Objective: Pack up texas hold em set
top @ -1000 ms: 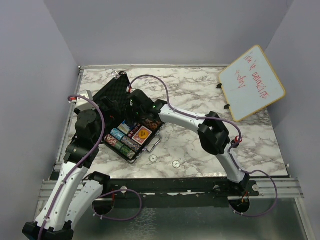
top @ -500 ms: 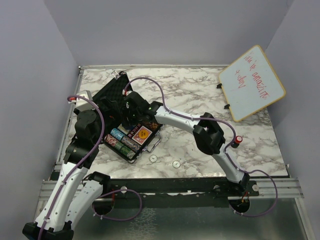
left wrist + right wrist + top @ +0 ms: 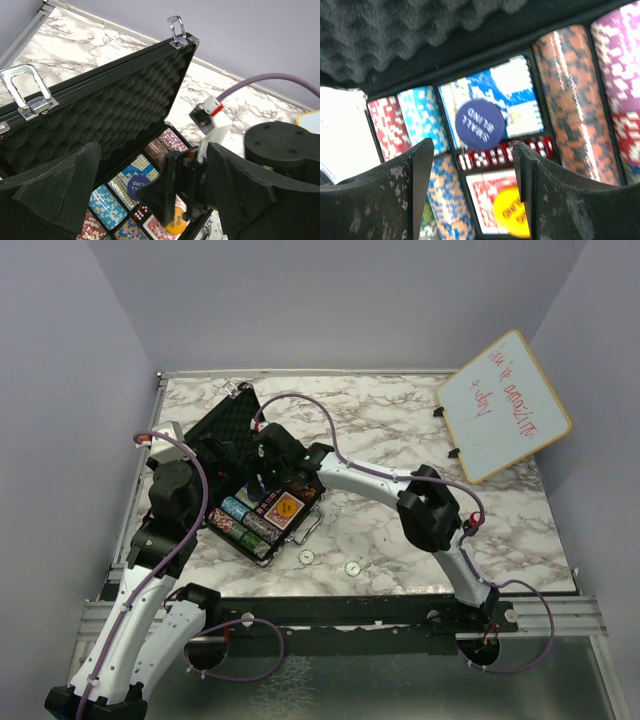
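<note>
The left gripper (image 3: 152, 150) gapes wide and empty beside the open case (image 3: 110, 110) at the table's (image 3: 400, 430) left, probably to steady its lid. The right gripper (image 3: 471, 155) hangs parted above the tray, holding nothing. The blue button (image 3: 480, 125) lies packed on the blue deck (image 3: 520, 95).

Soft, even light is filling the overhead view; the right wrist view is blurring, glare streaking the chip stacks (image 3: 572, 100) and whitening its left edge.
</note>
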Motion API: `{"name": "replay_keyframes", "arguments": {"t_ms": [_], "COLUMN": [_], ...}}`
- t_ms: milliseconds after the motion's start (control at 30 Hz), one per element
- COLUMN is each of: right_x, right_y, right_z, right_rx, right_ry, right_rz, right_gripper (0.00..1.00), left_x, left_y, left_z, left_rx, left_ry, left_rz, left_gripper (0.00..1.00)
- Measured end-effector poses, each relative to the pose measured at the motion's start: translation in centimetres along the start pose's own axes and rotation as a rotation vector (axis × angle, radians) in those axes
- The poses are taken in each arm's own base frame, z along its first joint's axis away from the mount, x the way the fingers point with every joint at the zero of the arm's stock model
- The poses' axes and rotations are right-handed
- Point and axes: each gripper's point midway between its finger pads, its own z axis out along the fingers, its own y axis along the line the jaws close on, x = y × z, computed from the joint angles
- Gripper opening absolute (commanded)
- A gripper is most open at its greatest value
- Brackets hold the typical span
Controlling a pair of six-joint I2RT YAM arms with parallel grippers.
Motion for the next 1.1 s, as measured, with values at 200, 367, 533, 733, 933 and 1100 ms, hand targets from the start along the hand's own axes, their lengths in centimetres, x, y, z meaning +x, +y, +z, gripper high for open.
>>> {"name": "replay_keyframes", "arguments": {"t_ms": [200,367,533,733,933,1100], "right_x": [-0.5,-0.2,4.2,11.6,16.7,19.5], "right_y": [-1.2,-3.1,-6.1,-9.0,-9.7,-9.1], "right_z": [-5.2,-10.7,-14.1,-15.0,-15.8,-16.5], "right_rx": [0.068,0.148,0.230,0.307,0.337,0.353], "right_ry": [-0.050,-0.100,-0.024,0.201,0.344,0.416], "right_rz": [-0.011,-0.025,-0.040,-0.042,-0.035,-0.037], "right_gripper": [0.70,0.70,0.71,0.70,0.71,0.70], "left_x": [-0.6,-1.3,-1.4,-1.3,-1.2,-1.0], "left_y": [0.3,0.3,0.3,0.3,0.3,0.3], "left_z": [-0.5,-1.1,-1.2,-1.1,-1.0,-0.8], "left_rx": [-0.007,0.001,0.002,0.001,-0.001,-0.003], "left_ry": [-0.023,-0.051,-0.053,-0.051,-0.047,-0.038], "left_rz": [-0.007,-0.019,-0.020,-0.019,-0.017,-0.013], "left_gripper": [0.95,0.95,0.95,0.95,0.95,0.95]}}
